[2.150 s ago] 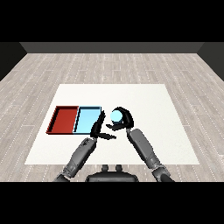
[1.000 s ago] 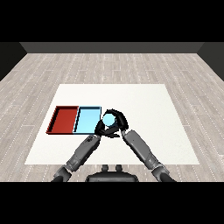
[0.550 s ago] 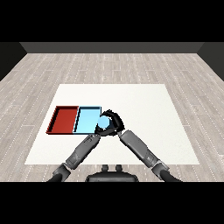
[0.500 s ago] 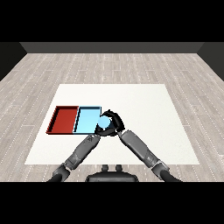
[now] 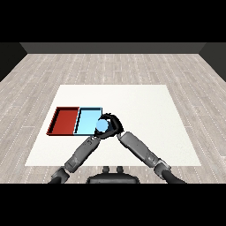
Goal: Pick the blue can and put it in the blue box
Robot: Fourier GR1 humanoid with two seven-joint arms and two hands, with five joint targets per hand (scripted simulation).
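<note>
The blue can [image 5: 102,126] is seen from above, its round top facing the camera, so its long axis seems to stand about upright. It sits a little left of the frame's centre, at the right edge of the light blue tray [image 5: 87,121]. The right hand [image 5: 112,125] curls around it. No label can be read. The red tray [image 5: 65,121] lies beside, to the left. The left hand [image 5: 99,136] is mostly hidden below the can; its fingers I cannot tell.
</note>
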